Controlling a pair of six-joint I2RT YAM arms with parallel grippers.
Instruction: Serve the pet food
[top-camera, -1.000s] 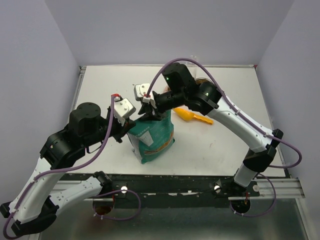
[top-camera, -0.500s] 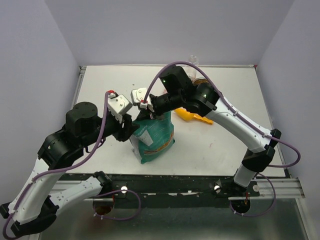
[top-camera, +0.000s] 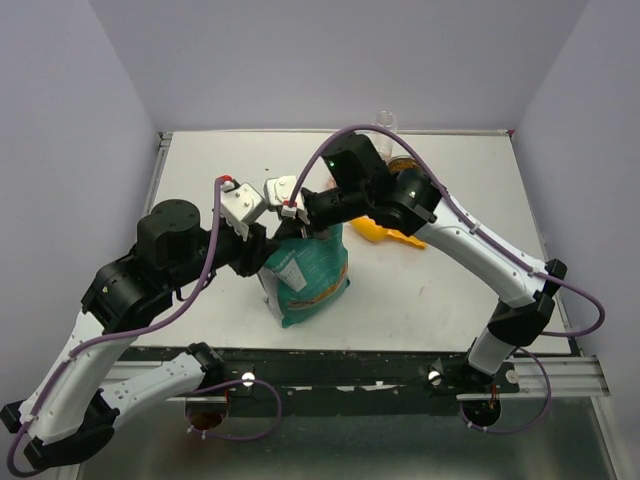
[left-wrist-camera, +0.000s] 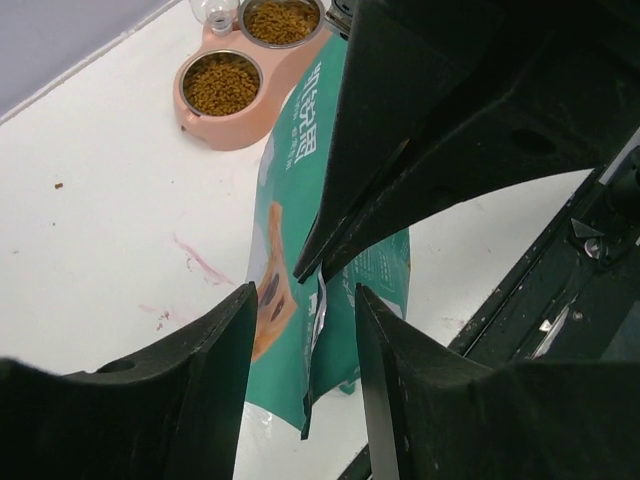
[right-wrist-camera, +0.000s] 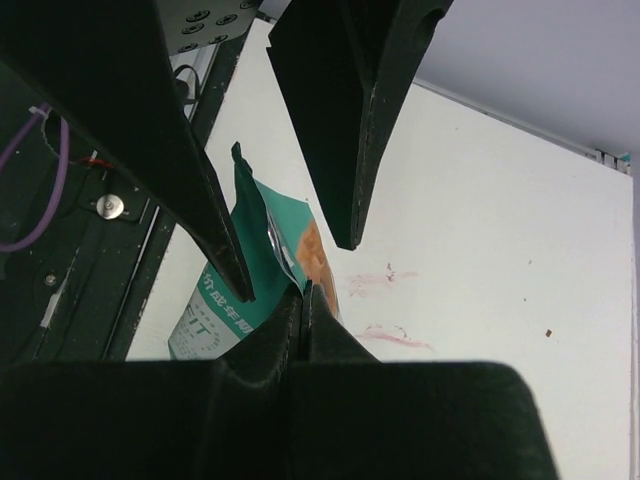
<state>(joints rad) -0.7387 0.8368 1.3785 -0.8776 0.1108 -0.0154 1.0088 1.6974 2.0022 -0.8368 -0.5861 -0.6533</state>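
The teal bag (top-camera: 308, 276) stands upright on the white table, near the front edge. My right gripper (right-wrist-camera: 306, 292) is shut on the bag's (right-wrist-camera: 235, 310) top edge and pinches the foil lip. My left gripper (left-wrist-camera: 305, 300) is open, and the bag's (left-wrist-camera: 290, 215) top edge hangs between its fingers without touching either. In the top view the two grippers meet over the bag, left gripper (top-camera: 262, 243) and right gripper (top-camera: 300, 228). The pet food (left-wrist-camera: 222, 85) fills both cups of a pink double bowl (left-wrist-camera: 240, 130) at the far side.
An orange scoop (top-camera: 385, 233) lies on the table right of the bag, partly under the right arm. A clear water bottle (top-camera: 386, 119) stands by the bowl at the back wall. The table's front rail (left-wrist-camera: 560, 290) runs close in front of the bag.
My left gripper has opened and let go of the bag's top, lifting slightly. My right gripper has shut on the bag's top edge. The bag stays upright.
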